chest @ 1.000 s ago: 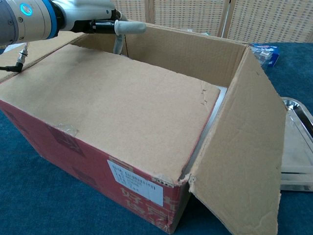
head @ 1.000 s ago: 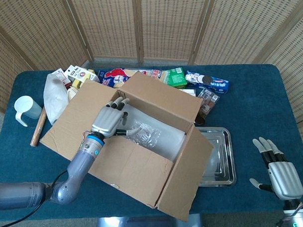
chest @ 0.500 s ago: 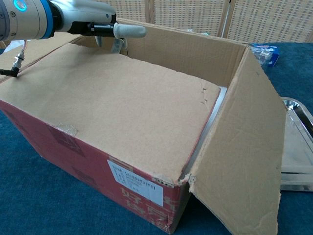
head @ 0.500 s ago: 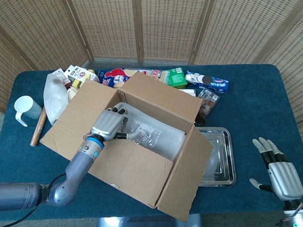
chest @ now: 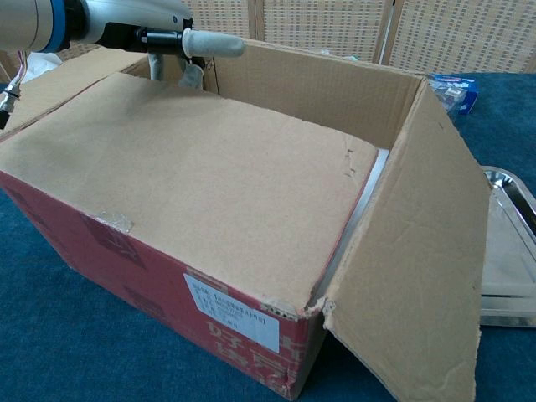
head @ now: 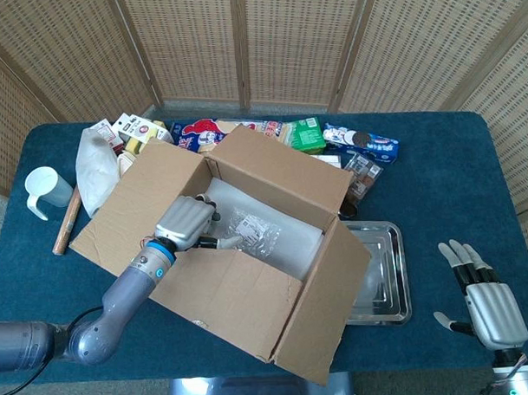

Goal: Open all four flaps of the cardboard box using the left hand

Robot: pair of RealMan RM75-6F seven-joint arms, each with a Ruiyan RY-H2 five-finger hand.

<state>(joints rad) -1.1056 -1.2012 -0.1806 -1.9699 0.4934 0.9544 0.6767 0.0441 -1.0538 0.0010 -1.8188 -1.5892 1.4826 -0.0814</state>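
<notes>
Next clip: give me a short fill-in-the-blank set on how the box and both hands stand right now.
1. The flap of the cardboard box nearest the robot still lies ____ over the opening.
2. The left robot hand is at that flap's far edge, over the ____ packaging inside the box.
3. The right robot hand holds ____ and hovers above the blue table.
4. The metal tray sits on the box's ____ side in the head view.

Missing words: closed; clear plastic; nothing; right
</notes>
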